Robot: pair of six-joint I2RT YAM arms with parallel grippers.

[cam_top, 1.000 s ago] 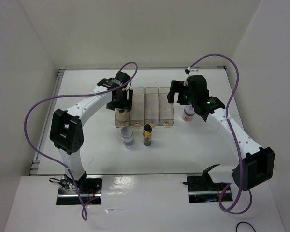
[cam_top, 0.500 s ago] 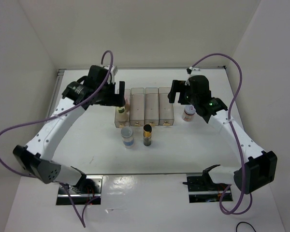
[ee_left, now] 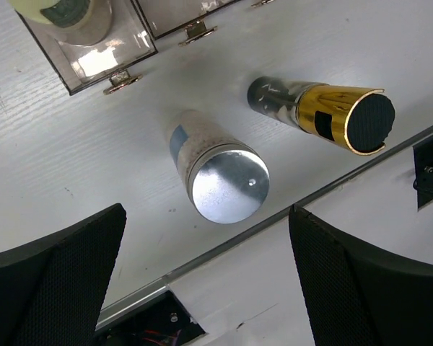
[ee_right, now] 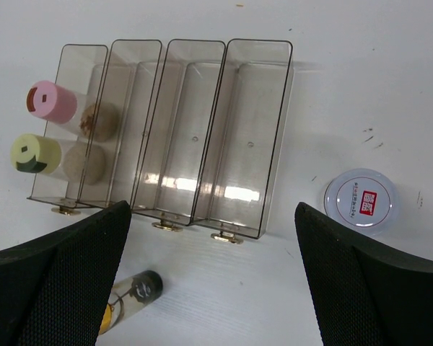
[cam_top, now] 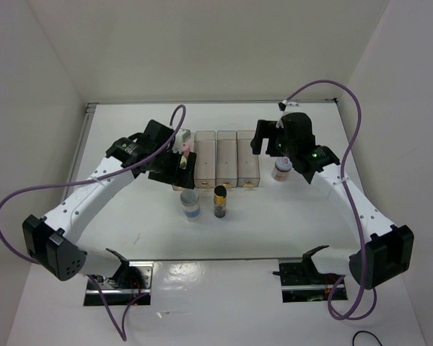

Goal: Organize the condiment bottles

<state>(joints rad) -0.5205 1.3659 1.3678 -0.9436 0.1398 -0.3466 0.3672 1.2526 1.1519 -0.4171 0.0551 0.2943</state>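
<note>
Since every place below is being reckoned from it, row of bins (ee_right: 256,137): four clear bins are being kept side by side, long walls touching.
Pink-capped jar (ee_right: 52,101): is being housed upright in the row's leftmost bin, towards its far end.
Yellow-green-capped jar (ee_right: 35,153): is being housed in that same bin, just beside the pink one, at the latch end.
Pale-capped jar (ee_left: 216,176): is being left standing outside the bins, just in front of the row's left end.
Dark jar (ee_left: 325,115): gold-collared, is being left standing just beside the pale one, also in front of the row.
White-lidded jar (ee_right: 359,198): is being left standing alone, near the row's rightmost bin on its right side.
Left gripper (ee_left: 206,216): jaws are being held wide apart with nothing gripped; it is being hovered over the pale-capped jar.
Right gripper (ee_right: 211,209): jaws are likewise being held wide and empty, above the row.
Step in hand (judged): the pale-capped jar is being lined up for pickup.
Method (judged): a straight descent is being advised, with the jaws centred so both are meeting the jar wall together below the cap. The dark jar is being given clearance. An empty bin is being favoured for an upright release.
</note>
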